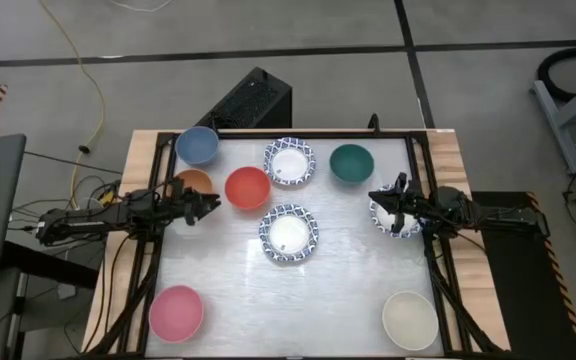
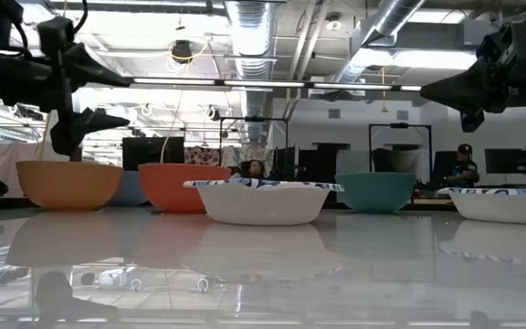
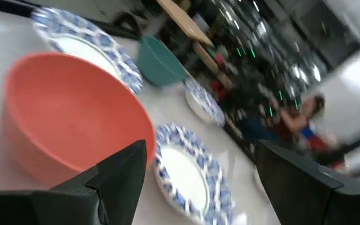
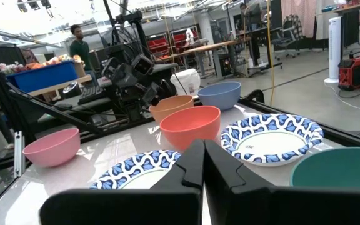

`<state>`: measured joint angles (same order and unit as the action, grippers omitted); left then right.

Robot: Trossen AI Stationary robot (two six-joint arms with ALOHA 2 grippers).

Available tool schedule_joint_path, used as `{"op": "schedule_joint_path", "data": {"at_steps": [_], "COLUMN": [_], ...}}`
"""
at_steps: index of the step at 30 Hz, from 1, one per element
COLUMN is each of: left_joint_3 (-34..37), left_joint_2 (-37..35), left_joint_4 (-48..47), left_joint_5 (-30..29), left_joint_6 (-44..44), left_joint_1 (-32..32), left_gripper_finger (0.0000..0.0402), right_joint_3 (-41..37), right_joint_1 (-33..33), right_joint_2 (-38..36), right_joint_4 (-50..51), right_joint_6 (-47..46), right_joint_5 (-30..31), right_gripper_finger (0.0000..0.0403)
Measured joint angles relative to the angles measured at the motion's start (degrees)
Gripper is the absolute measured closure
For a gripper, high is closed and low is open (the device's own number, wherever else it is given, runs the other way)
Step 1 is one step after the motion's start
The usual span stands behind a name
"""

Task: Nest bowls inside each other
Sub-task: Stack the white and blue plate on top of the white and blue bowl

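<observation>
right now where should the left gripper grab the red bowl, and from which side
Pinch the red bowl at its rim, on the edge nearest the open left gripper, coming down from above. It stands upright with a thin flared wall, so one finger goes inside, one outside.

Left arm: reaching in from the table's left edge, held level above the surface; left gripper point(image 1: 211, 206) with fingers spread wide, holding nothing. Right arm: reaching in from the right edge; right gripper point(image 1: 378, 197) with fingers pressed together, empty.
</observation>
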<state>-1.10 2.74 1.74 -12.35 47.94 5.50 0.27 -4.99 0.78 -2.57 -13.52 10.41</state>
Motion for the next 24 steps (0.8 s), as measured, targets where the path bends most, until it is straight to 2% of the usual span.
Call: {"op": "schedule_joint_path", "data": {"at_steps": [3,16,19,22,24], "left_joint_3": [0.00,0.00,0.00,0.02,0.02], "left_joint_2": [0.00,0.00,0.00,0.00,0.00], "left_joint_4": [0.19,1.01,2.71,6.03,9.42], "left_joint_5": [-1.73,-5.08,-5.29,-4.04,-3.25], "left_joint_6": [5.05,8.60,12.73,15.82,15.91], "left_joint_1": [0.00,0.00,0.00,0.00,-0.01], "left_gripper_finger": [0.0118,0.0118,0.0118,0.0118,0.0118], "right_joint_3": [0.00,0.00,0.01,-0.02,-0.02], "right_joint_1": [0.00,0.00,0.34,0.37,0.35], "right_joint_2": [0.00,0.00,0.02,-0.02,0.02], "right_joint_4": [0.00,-0.54,-2.25,-3.26,-2.92], "right_joint_6": [-0.01,-0.36,-12.07,-26.14,-30.53], "right_joint_5": [0.00,0.02,0.51,4.86,8.05], "right_gripper_finger": [0.0378,0.0378,0.0378,0.0378,0.0378]}}
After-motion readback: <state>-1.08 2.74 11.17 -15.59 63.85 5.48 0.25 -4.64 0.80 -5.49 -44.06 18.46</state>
